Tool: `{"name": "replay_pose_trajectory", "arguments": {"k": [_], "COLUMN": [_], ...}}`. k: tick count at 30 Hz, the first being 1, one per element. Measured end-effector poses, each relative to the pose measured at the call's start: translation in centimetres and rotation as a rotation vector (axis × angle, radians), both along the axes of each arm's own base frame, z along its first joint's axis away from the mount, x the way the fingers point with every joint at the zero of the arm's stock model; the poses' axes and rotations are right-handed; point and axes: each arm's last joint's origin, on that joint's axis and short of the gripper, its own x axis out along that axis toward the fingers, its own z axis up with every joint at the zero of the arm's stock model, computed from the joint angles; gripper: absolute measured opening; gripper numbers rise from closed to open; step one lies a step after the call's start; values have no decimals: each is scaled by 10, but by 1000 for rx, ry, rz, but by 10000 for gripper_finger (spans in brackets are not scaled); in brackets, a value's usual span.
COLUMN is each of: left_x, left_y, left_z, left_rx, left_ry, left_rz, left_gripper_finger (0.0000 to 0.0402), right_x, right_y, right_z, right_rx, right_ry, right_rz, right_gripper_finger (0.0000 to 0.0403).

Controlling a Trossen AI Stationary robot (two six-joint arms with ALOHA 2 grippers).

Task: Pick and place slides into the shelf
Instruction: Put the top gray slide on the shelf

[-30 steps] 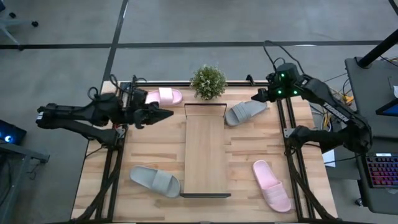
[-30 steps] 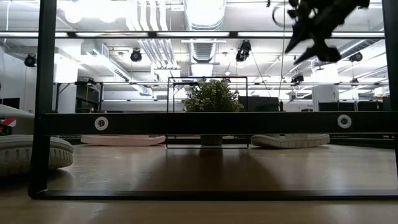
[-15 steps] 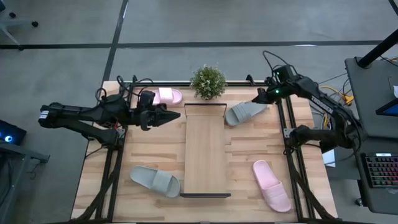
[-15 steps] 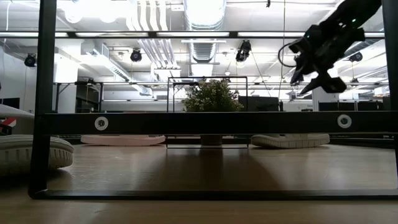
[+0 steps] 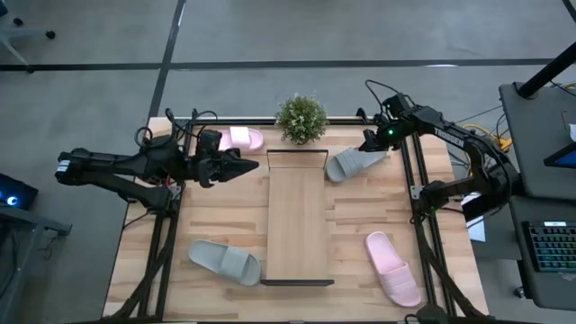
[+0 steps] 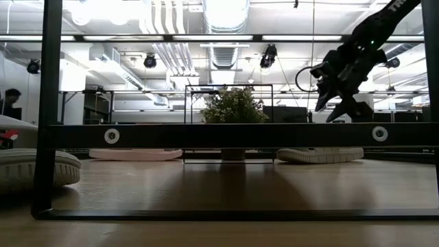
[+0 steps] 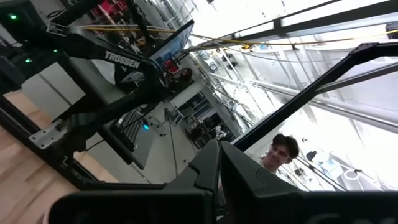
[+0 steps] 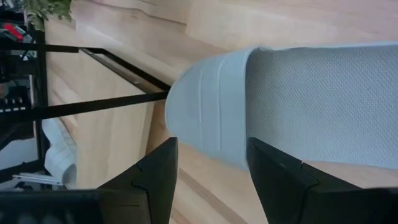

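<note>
Low view: wooden table (image 6: 226, 185); ceiling ducts (image 6: 164, 41) overhead.

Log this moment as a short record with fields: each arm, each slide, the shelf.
right gripper: open, above the heel end of the far-right grey slide, not gripping it
left gripper: shut, empty, near the far-left pink slide
near-left grey slide: on the table
near-right pink slide: on the table
shelf: centre of the table, no slides on it
plant: behind the shelf's far end
</note>
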Motion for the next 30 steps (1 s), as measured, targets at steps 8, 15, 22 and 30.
{"name": "replay_pose_trajectory", "arguments": {"k": [8,15,22,30], "left_x": [0,0,0,0], "left_y": [0,0,0,0], "left_z": [1,1,1,1], "left_rx": [-1,-1,-1,-1], "left_ry": [-12,-10,-10,-10], "left_rz": [0,1,1,1], "left_gripper_finger": [0,0,0,0], "right_x": [2,2,4,10], "right_y": [-4,-2,5,11], "right_z": [-10,-23,-37,-46], "right_rx": [11,30,40,44], "right_ry": [12,25,28,-3], "right_rz": [29,39,54,40], "right_gripper_finger": [183,183,183,183]}}
